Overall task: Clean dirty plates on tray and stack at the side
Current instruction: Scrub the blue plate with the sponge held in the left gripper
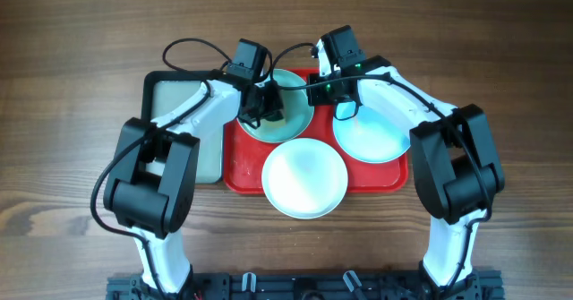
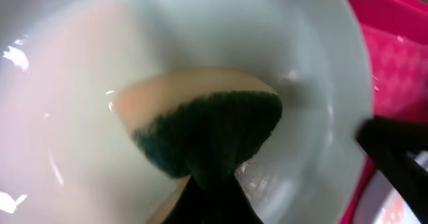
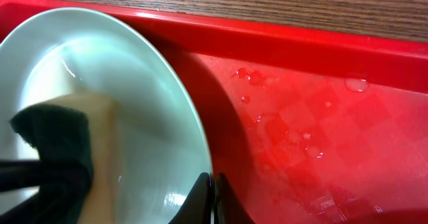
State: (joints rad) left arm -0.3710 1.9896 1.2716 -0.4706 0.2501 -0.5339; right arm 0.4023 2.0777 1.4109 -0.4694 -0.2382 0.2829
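Observation:
The red tray (image 1: 242,170) holds three plates: a pale blue one (image 1: 295,116) at the back left, a pale blue one (image 1: 372,137) at the right and a white one (image 1: 304,179) at the front. My left gripper (image 1: 264,103) is shut on a yellow sponge with a dark green pad (image 2: 207,124) and presses it inside the back-left plate (image 2: 67,117). My right gripper (image 3: 212,197) is shut on that plate's rim (image 3: 147,103), one finger inside and one outside. The sponge (image 3: 60,150) also shows in the right wrist view.
A smaller black-rimmed tray with a pale inside (image 1: 175,103) lies to the left of the red tray. Water drops (image 3: 301,137) sit on the red tray floor. Brown wooden table (image 1: 72,85) surrounds both trays.

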